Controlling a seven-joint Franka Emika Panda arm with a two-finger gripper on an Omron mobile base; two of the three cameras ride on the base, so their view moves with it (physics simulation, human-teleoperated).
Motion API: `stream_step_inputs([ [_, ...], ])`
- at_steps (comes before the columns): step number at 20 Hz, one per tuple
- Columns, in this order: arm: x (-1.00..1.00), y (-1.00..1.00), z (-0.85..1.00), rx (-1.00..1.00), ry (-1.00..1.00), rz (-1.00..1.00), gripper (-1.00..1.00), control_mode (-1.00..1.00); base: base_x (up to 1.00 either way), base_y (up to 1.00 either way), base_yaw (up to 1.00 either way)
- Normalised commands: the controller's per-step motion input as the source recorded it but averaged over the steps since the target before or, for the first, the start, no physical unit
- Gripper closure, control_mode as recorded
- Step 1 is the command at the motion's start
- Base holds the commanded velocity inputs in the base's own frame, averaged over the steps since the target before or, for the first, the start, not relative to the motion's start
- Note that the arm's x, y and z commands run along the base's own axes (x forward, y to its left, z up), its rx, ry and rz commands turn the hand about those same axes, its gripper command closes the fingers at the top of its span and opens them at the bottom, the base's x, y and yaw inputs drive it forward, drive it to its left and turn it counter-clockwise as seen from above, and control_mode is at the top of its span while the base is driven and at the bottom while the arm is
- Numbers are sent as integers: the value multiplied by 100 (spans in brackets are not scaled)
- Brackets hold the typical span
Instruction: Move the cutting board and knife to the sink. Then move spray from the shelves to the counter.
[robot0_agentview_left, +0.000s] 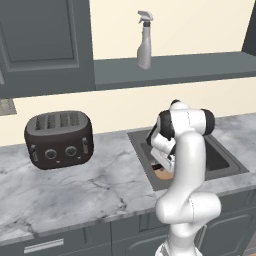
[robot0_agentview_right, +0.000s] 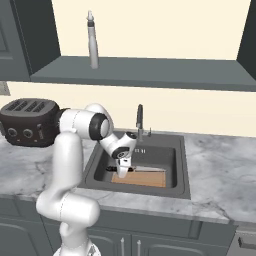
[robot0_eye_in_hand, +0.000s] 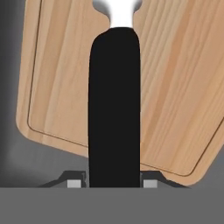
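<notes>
The light-brown cutting board (robot0_agentview_right: 145, 180) (robot0_eye_in_hand: 175, 87) lies flat on the floor of the dark sink (robot0_agentview_right: 183, 165) (robot0_agentview_left: 222, 160). My gripper (robot0_agentview_right: 122, 172) (robot0_eye_in_hand: 113, 183) reaches down into the basin and is shut on the black handle of the knife (robot0_eye_in_hand: 114, 109). The knife's silvery blade (robot0_agentview_right: 149, 169) points right, just above the board. A corner of the board (robot0_agentview_left: 163, 174) peeks out beside my arm. The spray (robot0_agentview_left: 144, 42) (robot0_agentview_right: 93, 42) stands upright on the dark grey shelves (robot0_agentview_left: 190, 67) (robot0_agentview_right: 150, 72), high above the marble counter (robot0_agentview_left: 75, 185) (robot0_agentview_right: 220, 170).
A black toaster (robot0_agentview_left: 59, 139) (robot0_agentview_right: 27, 121) sits on the counter left of the sink. The curved faucet (robot0_agentview_right: 139, 120) rises at the sink's back rim, close behind my hand. Dark cabinets (robot0_agentview_left: 42, 40) hang at the upper left.
</notes>
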Motion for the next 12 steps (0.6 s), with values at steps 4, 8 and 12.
stream_step_inputs([
  [4,12,-2,-19,1,6,0,100,-100,0,0,0],
  [8,14,-2,-20,1,6,0,100,-100,0,0,0],
  [12,13,-4,-18,1,4,0,100,-100,0,0,0],
])
